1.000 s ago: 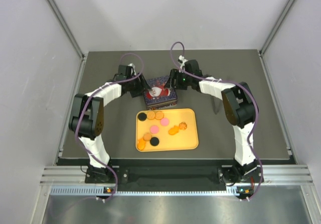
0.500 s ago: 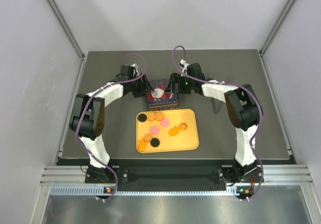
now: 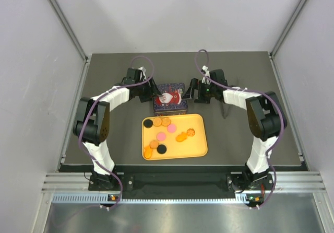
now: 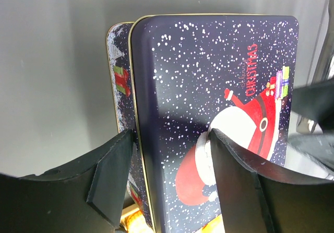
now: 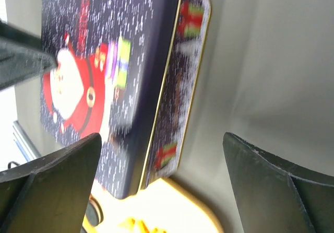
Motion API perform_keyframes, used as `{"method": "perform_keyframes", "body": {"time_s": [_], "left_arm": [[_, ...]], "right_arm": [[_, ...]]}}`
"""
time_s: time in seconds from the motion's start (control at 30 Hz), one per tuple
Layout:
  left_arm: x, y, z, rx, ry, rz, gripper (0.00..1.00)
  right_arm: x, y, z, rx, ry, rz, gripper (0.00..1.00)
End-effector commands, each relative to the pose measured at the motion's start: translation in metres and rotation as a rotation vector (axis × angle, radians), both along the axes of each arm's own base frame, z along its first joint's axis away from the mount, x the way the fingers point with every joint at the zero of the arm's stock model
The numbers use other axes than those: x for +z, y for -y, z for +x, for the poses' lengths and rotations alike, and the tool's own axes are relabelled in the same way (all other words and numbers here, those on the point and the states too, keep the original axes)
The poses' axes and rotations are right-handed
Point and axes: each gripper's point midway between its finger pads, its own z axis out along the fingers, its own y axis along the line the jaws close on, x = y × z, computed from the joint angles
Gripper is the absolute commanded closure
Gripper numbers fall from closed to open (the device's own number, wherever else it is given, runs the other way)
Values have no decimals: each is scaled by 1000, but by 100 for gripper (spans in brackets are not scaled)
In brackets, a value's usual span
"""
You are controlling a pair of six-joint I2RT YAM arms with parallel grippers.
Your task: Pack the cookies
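The cookies (image 3: 164,134) lie loose on a yellow tray (image 3: 201,139): orange, tan, pink and black discs. Behind the tray stands a dark blue Christmas tin (image 3: 170,98) with a Santa lid (image 4: 209,86). The lid sits squarely on the base (image 4: 120,76). My left gripper (image 3: 150,94) is at the tin's left edge. In the left wrist view, my left gripper (image 4: 169,139) has its jaws apart across the lid's rim, one finger over the lid and one beside the wall. My right gripper (image 3: 192,93) is open and empty, just right of the tin. In the right wrist view my right gripper (image 5: 162,139) faces the tin's side (image 5: 182,76).
A thin grey metal piece (image 3: 224,110) lies on the dark table right of the tray. The enclosure walls stand close on both sides and behind. The tray's corner (image 5: 172,201) shows below the tin in the right wrist view.
My right gripper has pulled back to the right, off the tin. The tin has shifted slightly right and toward the tray. My left gripper has stayed at the tin's left edge.
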Motion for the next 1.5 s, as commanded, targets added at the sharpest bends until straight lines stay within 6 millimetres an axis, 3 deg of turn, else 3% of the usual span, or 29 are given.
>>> {"method": "perform_keyframes", "body": {"time_s": [0.0, 0.27, 0.73, 0.93, 1.17, 1.3, 1.47], "left_arm": [[-19, 1, -21, -41, -90, 36, 35], [-17, 3, -19, -42, -86, 27, 35], [-18, 5, -24, -31, -87, 3, 35], [-22, 6, -26, -29, -94, -6, 36], [-21, 9, -25, -32, -91, -27, 36], [-21, 12, -16, -34, -93, -24, 36], [-21, 15, -5, -34, -93, -24, 36]], "right_arm": [[39, -1, -9, 12, 81, 65, 0], [37, -11, -34, 49, 24, 186, 0], [19, -37, -48, 88, -23, 196, 5], [4, -41, -53, 94, -55, 189, 25], [-3, -50, -58, 103, -55, 176, 58], [-2, -57, -60, 118, -54, 180, 65], [-2, -65, -65, 141, -43, 156, 64]]}}
